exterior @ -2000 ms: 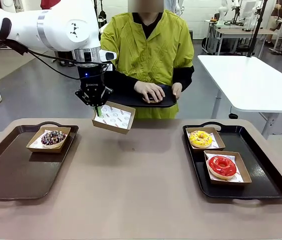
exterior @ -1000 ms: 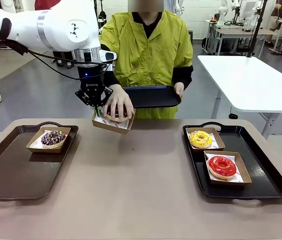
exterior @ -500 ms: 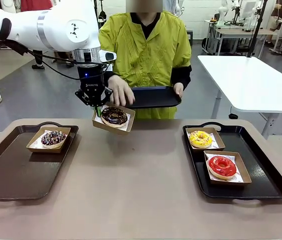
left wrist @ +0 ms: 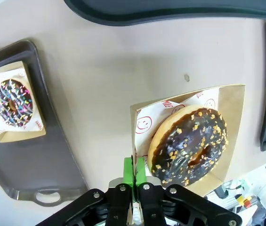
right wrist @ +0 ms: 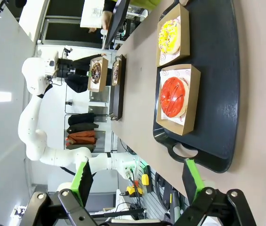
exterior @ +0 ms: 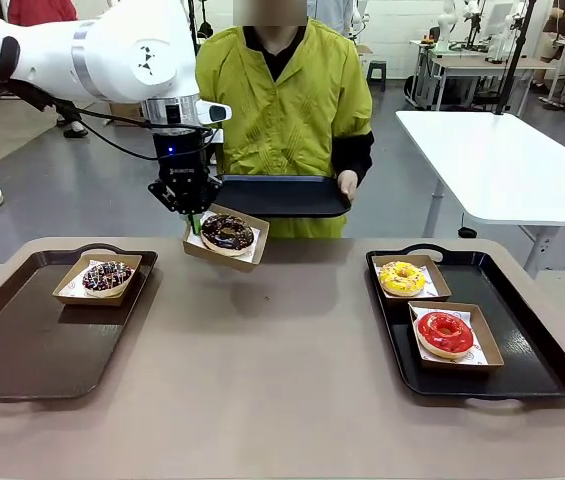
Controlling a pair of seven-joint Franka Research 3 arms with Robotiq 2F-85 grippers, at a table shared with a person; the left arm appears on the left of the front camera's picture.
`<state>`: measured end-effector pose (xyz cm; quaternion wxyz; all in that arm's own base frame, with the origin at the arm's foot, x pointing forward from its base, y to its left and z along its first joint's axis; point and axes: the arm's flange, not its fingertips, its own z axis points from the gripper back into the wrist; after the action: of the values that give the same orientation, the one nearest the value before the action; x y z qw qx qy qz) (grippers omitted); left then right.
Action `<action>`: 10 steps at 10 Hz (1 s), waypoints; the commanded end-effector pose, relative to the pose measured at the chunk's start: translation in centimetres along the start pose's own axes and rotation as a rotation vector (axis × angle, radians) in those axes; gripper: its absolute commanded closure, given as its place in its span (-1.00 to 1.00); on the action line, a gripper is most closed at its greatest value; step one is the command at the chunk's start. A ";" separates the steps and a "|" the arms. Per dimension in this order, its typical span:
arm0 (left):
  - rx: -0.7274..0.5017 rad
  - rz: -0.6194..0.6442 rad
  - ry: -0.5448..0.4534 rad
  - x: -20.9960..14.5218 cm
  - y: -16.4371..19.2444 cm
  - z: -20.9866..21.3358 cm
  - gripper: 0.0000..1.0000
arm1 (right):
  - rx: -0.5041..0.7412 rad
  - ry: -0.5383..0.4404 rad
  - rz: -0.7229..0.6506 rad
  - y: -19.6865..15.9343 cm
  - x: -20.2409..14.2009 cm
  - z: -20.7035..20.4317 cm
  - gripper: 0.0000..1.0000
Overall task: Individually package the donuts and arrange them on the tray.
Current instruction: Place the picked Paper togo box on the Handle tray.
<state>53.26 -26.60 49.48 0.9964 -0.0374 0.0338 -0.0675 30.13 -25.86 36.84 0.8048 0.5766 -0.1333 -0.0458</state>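
While the left hand (exterior: 194,222) pinches its box (exterior: 224,239) edge, the chocolate donut (exterior: 227,232) sits just beside the fingers.

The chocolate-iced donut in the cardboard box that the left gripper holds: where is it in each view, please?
Front view: the chocolate-iced donut sits upper left of centre, in the cardboard box under the left gripper.
Left wrist view: right of centre, low, beside the gripper's shut green pads.
Right wrist view: small, upper left, in the raised box.
Shared landmark: the sprinkled chocolate donut on the dark left tray.
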 end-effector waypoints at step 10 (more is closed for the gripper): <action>-0.001 0.091 0.004 -16.2 24.6 -3.5 0.97 | 0.008 -0.006 0.001 0.4 0.0 0.1 -1.00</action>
<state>40.62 -0.80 45.60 0.9977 -0.0450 0.0472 -0.0172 30.12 -25.86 36.88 0.8049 0.5764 -0.1336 -0.0455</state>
